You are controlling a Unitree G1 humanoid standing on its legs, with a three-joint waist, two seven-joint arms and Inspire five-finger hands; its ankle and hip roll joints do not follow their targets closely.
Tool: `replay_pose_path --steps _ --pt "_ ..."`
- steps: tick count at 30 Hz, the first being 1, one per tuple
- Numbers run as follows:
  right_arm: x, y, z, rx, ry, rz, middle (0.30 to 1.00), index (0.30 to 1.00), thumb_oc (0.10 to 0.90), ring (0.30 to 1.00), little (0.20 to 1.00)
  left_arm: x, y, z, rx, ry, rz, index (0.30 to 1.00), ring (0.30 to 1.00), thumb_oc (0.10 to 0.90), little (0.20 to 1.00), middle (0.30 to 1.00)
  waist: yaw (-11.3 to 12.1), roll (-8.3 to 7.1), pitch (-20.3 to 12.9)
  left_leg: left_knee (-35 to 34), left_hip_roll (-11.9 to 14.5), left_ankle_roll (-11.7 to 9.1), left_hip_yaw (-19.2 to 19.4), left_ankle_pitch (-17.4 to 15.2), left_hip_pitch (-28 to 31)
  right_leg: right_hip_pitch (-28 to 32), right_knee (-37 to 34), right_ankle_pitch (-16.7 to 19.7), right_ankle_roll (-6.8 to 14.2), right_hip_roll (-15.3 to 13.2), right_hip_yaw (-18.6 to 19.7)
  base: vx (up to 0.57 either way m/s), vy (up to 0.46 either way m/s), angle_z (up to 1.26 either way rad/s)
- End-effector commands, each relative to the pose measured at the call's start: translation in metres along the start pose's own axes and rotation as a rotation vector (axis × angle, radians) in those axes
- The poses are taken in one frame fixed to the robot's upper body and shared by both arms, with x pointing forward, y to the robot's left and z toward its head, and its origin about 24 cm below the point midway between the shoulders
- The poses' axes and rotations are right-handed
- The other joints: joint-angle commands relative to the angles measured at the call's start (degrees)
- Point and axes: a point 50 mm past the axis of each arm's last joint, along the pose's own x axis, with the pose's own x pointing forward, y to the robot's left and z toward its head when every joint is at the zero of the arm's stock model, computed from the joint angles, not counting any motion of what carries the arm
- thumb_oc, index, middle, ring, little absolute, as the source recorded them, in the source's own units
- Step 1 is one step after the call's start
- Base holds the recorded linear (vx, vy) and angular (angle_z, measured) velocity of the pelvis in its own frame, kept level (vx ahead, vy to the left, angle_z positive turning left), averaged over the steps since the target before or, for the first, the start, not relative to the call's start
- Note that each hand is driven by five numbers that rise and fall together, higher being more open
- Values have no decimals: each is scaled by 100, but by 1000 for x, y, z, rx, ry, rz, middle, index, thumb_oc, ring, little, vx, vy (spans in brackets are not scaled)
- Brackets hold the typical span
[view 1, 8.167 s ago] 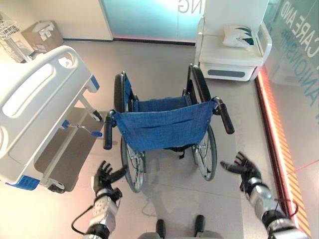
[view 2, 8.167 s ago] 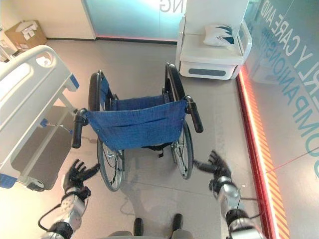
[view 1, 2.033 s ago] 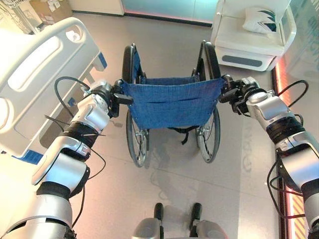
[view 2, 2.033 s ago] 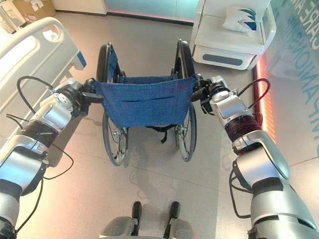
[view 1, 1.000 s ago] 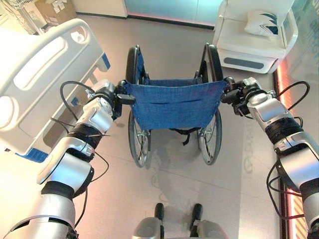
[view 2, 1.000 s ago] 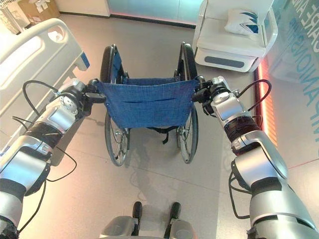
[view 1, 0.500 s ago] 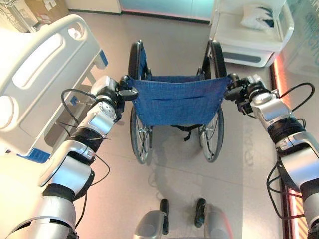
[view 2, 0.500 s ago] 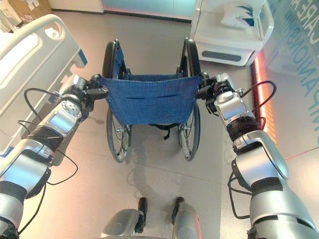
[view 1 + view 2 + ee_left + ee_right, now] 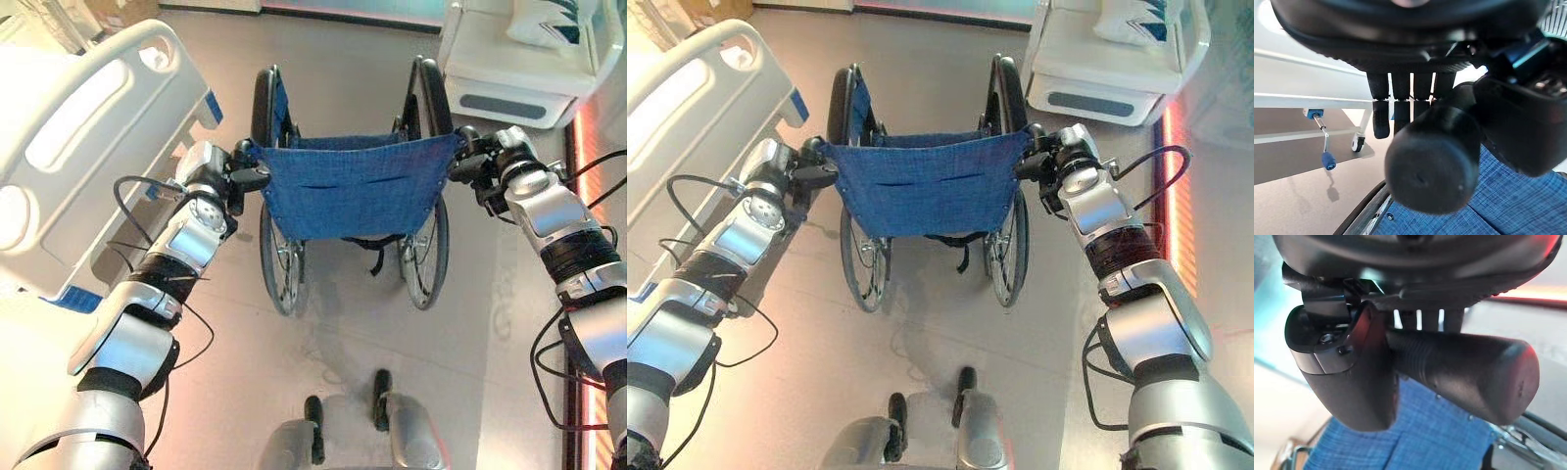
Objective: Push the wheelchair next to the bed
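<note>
Left hand point(image 9: 217, 174) and right hand point(image 9: 487, 166) curled round wheelchair point(image 9: 353, 186) grips. Bed point(image 9: 73, 147) just to the left; chair not yet alongside, push unfinished.

Bed point(image 9: 69, 147) close on wheelchair's point(image 9: 348, 186) left, open floor point(image 9: 343, 59) ahead, white armchair point(image 9: 1117, 69) perhaps blocking far right

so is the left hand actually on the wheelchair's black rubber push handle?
Touching. In the left wrist view the left hand has its fingers curled round the black push handle, no gap showing.
</note>
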Motion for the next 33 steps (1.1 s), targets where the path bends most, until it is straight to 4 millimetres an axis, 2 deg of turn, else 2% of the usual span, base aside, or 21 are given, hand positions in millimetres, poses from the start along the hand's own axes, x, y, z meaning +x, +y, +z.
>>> replay_pose_path --steps 1,2,3,4,6,7,8,10,12,14,16,17,18,19,20,22,25,26,28,31,33 --pt "-2 6 -26 -49 -19 49 300 300 400 300 300 -16 -48 6 -78 -178 -162 300 300 400 300 300 -285 -133 -192 -183 412 -123 -160 977 1387 -135 -224 119 215 18 95 350 -286 34" --pt "-3 11 -29 -42 -15 51 300 300 400 300 300 -18 -50 5 -85 -182 -160 300 300 400 300 300 -269 -166 -202 105 417 -117 -175 1092 1274 -40 -237 24 145 74 103 445 -335 27" --pt "-4 16 -34 -22 -8 54 300 300 400 300 300 -19 -54 5 -95 -194 -156 300 300 400 300 300 -175 -208 -166 299 341 -45 -213 1071 942 182 -260 -109 86 170 144 320 -233 19" --pt "-4 17 -34 -20 -8 55 300 300 400 300 300 -20 -54 5 -95 -195 -156 300 300 400 300 300 -157 -210 -157 319 321 -32 -226 1048 890 212 -262 -123 84 185 155 393 -235 8" --pt "-4 25 -37 1 -3 63 300 300 400 300 300 -22 -58 7 -90 -216 -152 300 300 400 300 300 89 -259 3 298 -122 134 -340 793 204 618 -383 -182 127 315 346 453 -176 -1" --pt "-4 29 -37 4 -2 61 300 300 400 300 300 -25 -62 8 -86 -229 -142 300 300 400 300 300 303 -232 195 -27 -423 157 -270 805 -387 989 -504 -250 166 453 473 448 -113 -1" --pt "-4 30 -37 3 -3 61 300 300 400 300 300 -26 -62 8 -85 -230 -141 300 300 400 300 300 337 -221 211 -123 -472 148 -250 860 -505 1043 -533 -259 163 485 488 541 -59 5" --pt "-5 34 -36 -9 -9 63 300 300 400 300 300 -28 -62 8 -82 -230 -134 300 300 400 300 300 537 -74 346 -653 -686 52 -152 1202 -1026 1394 -619 -409 140 748 654 528 4 -23" --pt "-7 39 -34 -42 -23 82 300 300 400 300 300 -30 -58 0 -83 -209 -116 300 300 400 300 300 854 115 361 -1506 -872 -76 -148 1862 -1483 1909 -737 -606 103 1094 1055 727 63 -94" --pt "-7 40 -35 -64 -25 98 300 300 400 300 300 -31 -57 -7 -81 -191 -113 300 300 400 300 300 983 151 314 -1815 -915 -71 -129 1981 -1485 2107 -728 -757 98 1154 1198 591 113 -127" --pt "-6 40 -39 -72 -9 114 300 300 400 300 300 -31 -52 -16 -67 -174 -122 300 300 400 300 300 1048 155 120 -1617 -811 168 264 1690 -1354 2188 -465 -1048 122 1072 1131 566 161 -116" --pt "-6 40 -40 -70 -6 114 300 300 400 300 300 -31 -52 -17 -65 -173 -125 300 300 400 300 300 1056 141 91 -1551 -806 200 290 1627 -1351 2192 -419 -1077 130 1049 1120 566 147 -78" --pt "-7 45 -51 -60 15 135 300 300 400 300 300 -30 -50 -22 -43 -160 -147 300 300 400 300 300 1120 17 -15 -968 -876 389 151 1218 -1390 2254 -63 -1232 150 873 997 424 106 -44" --pt "-7 45 -52 -60 16 136 300 300 400 300 300 -30 -50 -22 -42 -159 -149 300 300 400 300 300 1139 27 -34 -933 -858 392 134 1208 -1412 2243 -50 -1216 147 885 1003 716 194 -43" --pt "-8 48 -58 -52 26 143 300 300 400 300 300 -30 -50 -25 -30 -151 -158 300 300 400 300 300 1207 -27 -110 -779 -849 515 108 1034 -1361 2259 370 -1208 204 783 903 570 180 -25" --pt "-9 53 -61 -48 23 159 300 300 400 300 300 -30 -47 -31 -10 -127 -168 300 300 400 300 300 1328 -150 -232 -785 -968 628 48 948 -1226 2307 904 -898 444 505 665 569 188 -4" --pt "-9 55 -60 -52 11 161 300 300 400 300 300 -30 -45 -34 10 -114 -163 300 300 400 300 300 1444 -166 -341 -803 -960 687 63 922 -1198 2308 1207 -525 632 304 492 333 130 -37" --pt "-8 54 -61 -56 3 159 300 300 400 300 300 -31 -47 -38 27 -104 -166 300 300 400 300 300 1496 -177 -432 -833 -982 735 57 875 -1110 2252 1543 -275 726 240 494 529 200 -22" --pt "-8 53 -61 -67 -4 161 300 300 400 300 300 -33 -48 -40 40 -97 -168 300 300 400 300 300 1516 -195 -501 -835 -1022 767 40 797 -1001 2143 1589 -24 749 112 421 528 154 -43" --pt "-7 52 -57 -91 -18 164 300 300 400 300 300 -35 -51 -43 35 -98 -159 300 300 400 300 300 1392 -221 -447 -772 -1083 753 -83 670 -760 1761 884 -171 693 46 403 397 0 -20" --pt "-6 48 -48 -100 -41 151 300 300 400 300 300 -34 -49 -37 23 -121 -124 300 300 400 300 300 1195 -111 -293 -840 -1043 688 -331 584 -430 875 344 -52 630 -57 400 299 -82 -10"
